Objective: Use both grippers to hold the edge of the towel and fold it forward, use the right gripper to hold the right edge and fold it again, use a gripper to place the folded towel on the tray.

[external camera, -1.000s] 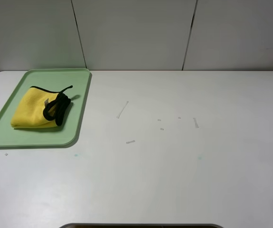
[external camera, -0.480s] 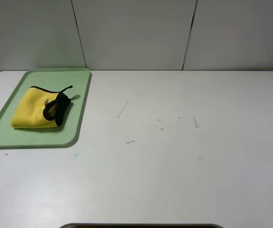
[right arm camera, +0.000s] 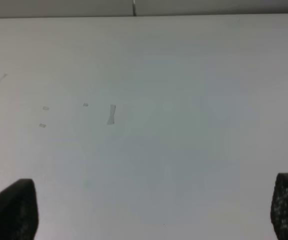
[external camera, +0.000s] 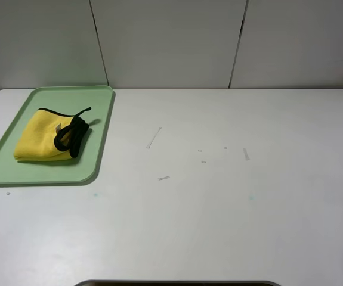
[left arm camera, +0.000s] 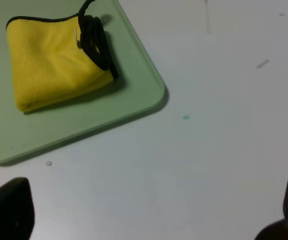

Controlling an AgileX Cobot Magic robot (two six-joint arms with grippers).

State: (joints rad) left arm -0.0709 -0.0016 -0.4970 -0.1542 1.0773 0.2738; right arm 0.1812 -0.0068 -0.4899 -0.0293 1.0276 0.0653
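The yellow towel (external camera: 43,136) lies folded into a small bundle on the pale green tray (external camera: 16,173) at the table's far left, its black edge (external camera: 70,136) bunched along its right side. In the left wrist view the towel (left arm camera: 53,62) rests on the tray (left arm camera: 133,75), well away from my left gripper (left arm camera: 149,212), which stands open with nothing between its fingertips (left arm camera: 6,210). My right gripper (right arm camera: 149,212) is open too, above bare white table, far from the towel. Neither arm shows in the high view.
The white table (external camera: 219,214) carries a few small scraps of tape (external camera: 154,137) near its middle. Grey wall panels (external camera: 171,42) stand behind the far edge. A dark edge (external camera: 177,283) shows at the near side.
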